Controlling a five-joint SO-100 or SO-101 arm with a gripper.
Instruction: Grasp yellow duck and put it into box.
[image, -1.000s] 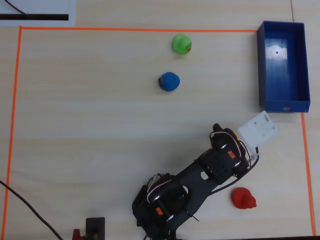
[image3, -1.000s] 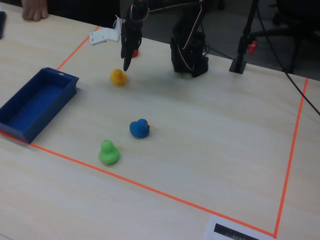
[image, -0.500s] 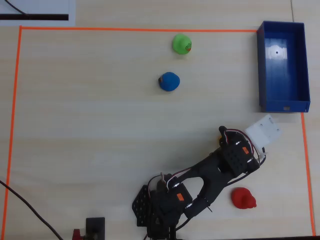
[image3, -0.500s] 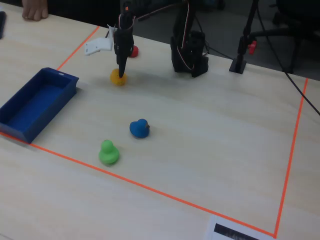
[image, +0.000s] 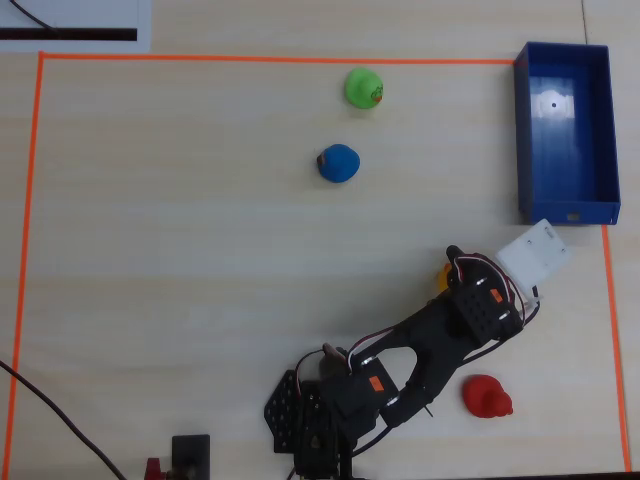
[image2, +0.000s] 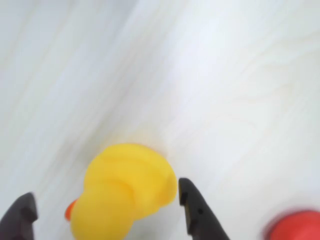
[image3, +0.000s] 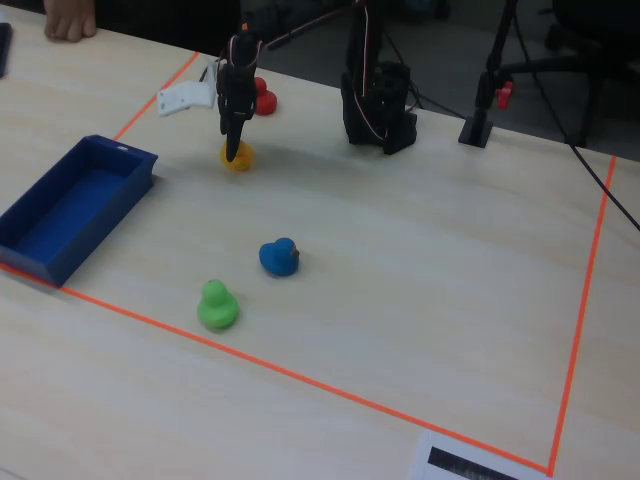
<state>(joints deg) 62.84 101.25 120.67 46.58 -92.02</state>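
The yellow duck (image2: 122, 195) lies on the pale wood table between my fingers, orange beak toward the left finger (image2: 20, 215). In the overhead view only a sliver of the duck (image: 441, 277) shows beside the gripper (image: 452, 268). In the fixed view the gripper (image3: 235, 150) points down onto the duck (image3: 238, 158). The gripper (image2: 105, 192) is open: the right finger (image2: 192, 207) is close to the duck's body and a gap remains at the left finger. The empty blue box (image: 522, 130) stands at the upper right of the overhead view, also seen in the fixed view (image3: 70, 205).
A red duck (image: 487, 395) lies near the arm, also in the wrist view (image2: 295, 225). A blue duck (image: 338, 163) and a green duck (image: 363, 88) sit mid-table. Orange tape (image: 30, 200) borders the work area. The arm base (image3: 378, 100) stands at the table's edge.
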